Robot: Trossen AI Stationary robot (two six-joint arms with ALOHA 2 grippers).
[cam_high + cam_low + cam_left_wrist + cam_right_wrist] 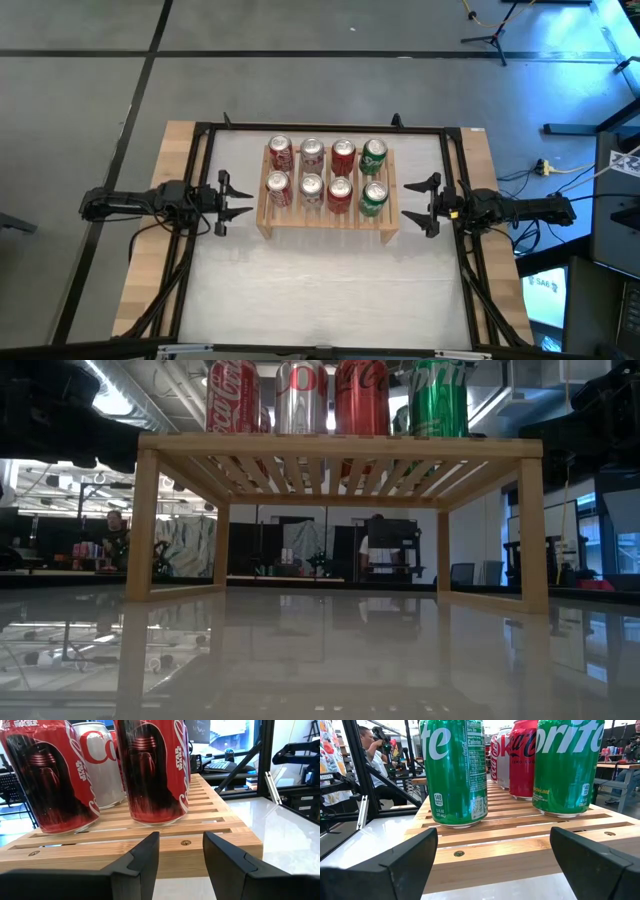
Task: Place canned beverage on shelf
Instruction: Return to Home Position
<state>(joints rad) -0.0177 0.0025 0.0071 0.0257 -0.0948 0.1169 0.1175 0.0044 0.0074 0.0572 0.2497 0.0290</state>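
From above, the wooden shelf (320, 222) stands crosswise on the white bench (320, 290), in its far half, between the two arms. Eight cans stand upright on its slats in two rows of four. The near row runs, from the left arm's side: red-and-white can (277, 187), silver can (311, 188), red can (339, 193), green can (374, 197). The far row repeats that order. The left gripper (246, 201) hovers just beside the shelf's left end, empty, its fingers only a narrow gap apart. The right gripper (405, 200) hovers just beside the shelf's right end, also empty and spread wide.

At bench height, the shelf spans most of the width, with its legs on the glossy surface. Four cans show on top, cut off above. A person (115, 525) shows in the room behind.

The left wrist view looks along the slats past two narrowly parted fingers (142, 865) with nothing between them. Two red Coca-Cola cans with a dark helmet print stand nearest, and the silver one is behind them.

In the right wrist view the fingers are far apart at the edges. Two green Sprite cans stand nearest on the shelf, with the red cans beyond them.
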